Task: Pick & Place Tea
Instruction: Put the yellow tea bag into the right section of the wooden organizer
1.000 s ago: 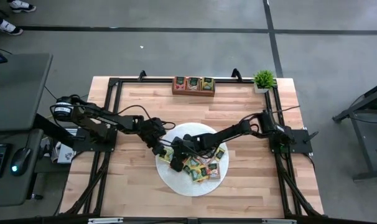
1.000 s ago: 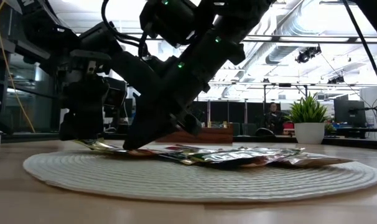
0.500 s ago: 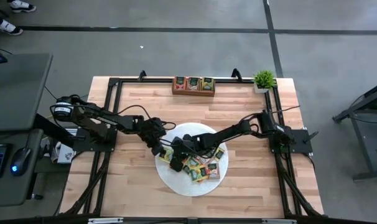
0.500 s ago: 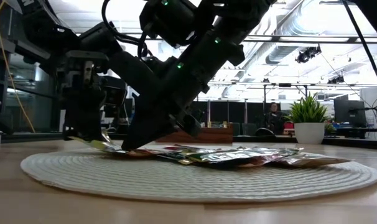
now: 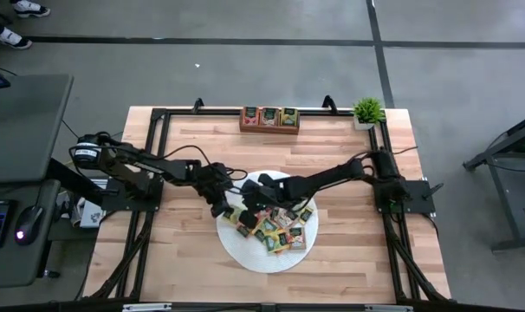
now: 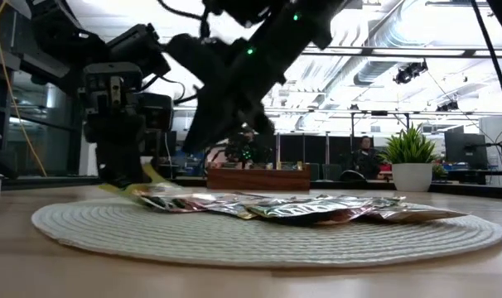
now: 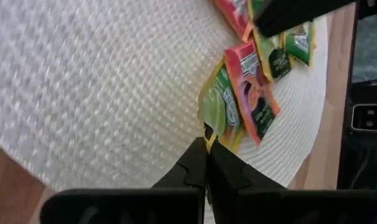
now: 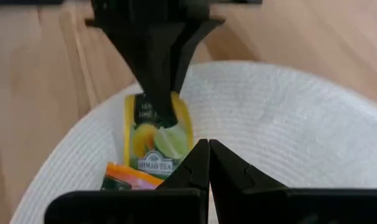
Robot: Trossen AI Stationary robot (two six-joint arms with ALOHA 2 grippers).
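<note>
Several tea packets [image 5: 280,230] in red, orange, yellow and green lie in a loose pile on the round white woven mat [image 5: 267,251]. My left gripper [image 5: 226,211] sits at the pile's left end, shut on a yellow-green packet [image 8: 156,140]. My right gripper [image 5: 250,201] hangs shut above the mat just beyond that packet, with nothing between its fingers [image 8: 198,163]. In the low view it is well clear of the pile [image 6: 301,207]. My left gripper pinches the yellow-green packet by its edge [image 7: 208,134] between its two fingers, which slant down from the table's left. That edge [image 6: 154,175] is tipped up a little off the mat. The packet's other end lies among the other packets.
A brown wooden tray [image 5: 269,118] with tea packets in its compartments stands at the table's far edge. A small potted plant [image 5: 367,111] is at the far right corner. Bare wood lies around the mat.
My left gripper has shut on the yellow-green packet's edge without shifting place, and that edge now stands slightly raised. My right gripper, shut throughout, has risen off the pile and drawn a little toward the far edge.
</note>
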